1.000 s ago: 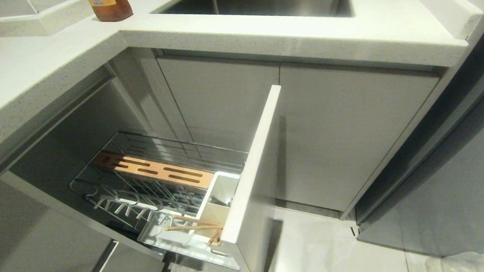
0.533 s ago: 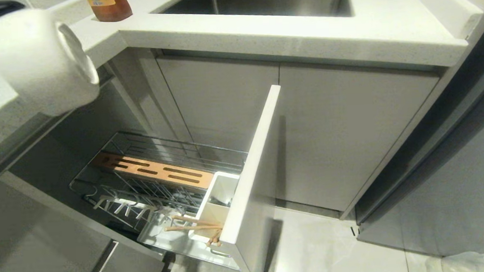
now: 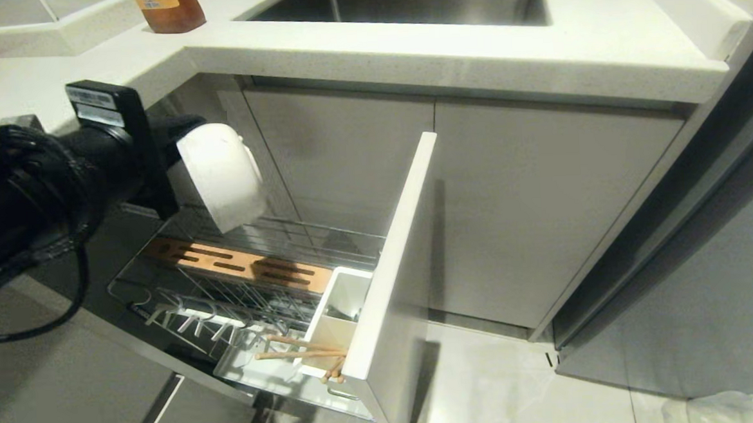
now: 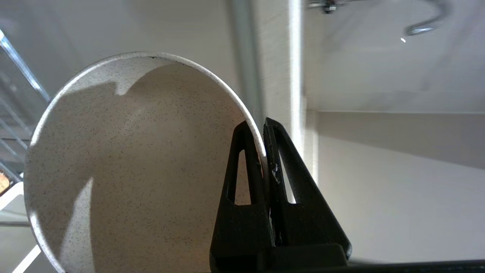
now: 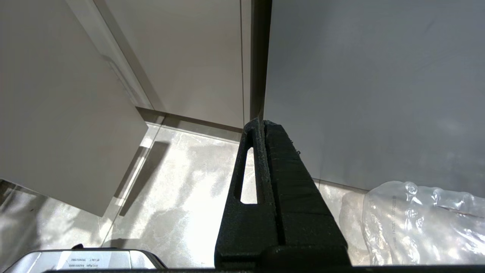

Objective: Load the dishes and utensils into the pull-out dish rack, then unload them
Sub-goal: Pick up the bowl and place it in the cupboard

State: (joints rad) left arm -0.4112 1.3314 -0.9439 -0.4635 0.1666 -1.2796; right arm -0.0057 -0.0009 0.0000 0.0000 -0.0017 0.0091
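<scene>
Head view. The left gripper (image 3: 183, 158) is recorded over the inner end of the pull-out dish rack (image 3: 252, 289), with the bowl (image 3: 220, 176) carried at the jaws, tipped on edge, its underside turned toward the cabinet doors. A second ago no arm was entered in this view; half a second ago the bowl was logged higher and further out over the worktop (image 3: 406, 49). It has since been brought inward and down. The slotted wood strip (image 3: 237, 265) lies below the jaws; the upright prongs (image 3: 192, 321) lie below and nearer the camera; chopsticks (image 3: 300, 347) are listed at the utensil box (image 3: 340, 313), well apart from the jaws. Judged: loading in progress, bowl not yet seated.

Left wrist view. The jaws are closed to a narrow pinch on the bowl's rim (image 4: 261, 149), one finger inside the wall, one outside. The speckled interior (image 4: 132, 170) extends away to one side of the jaws; rack wires are glimpsed beyond it.

Right wrist view. The right gripper (image 5: 263, 125) is entered with jaws pressed together, nothing held, parked above the floor (image 5: 182, 189); crumpled clear plastic (image 5: 416, 220) lies beside.
</scene>
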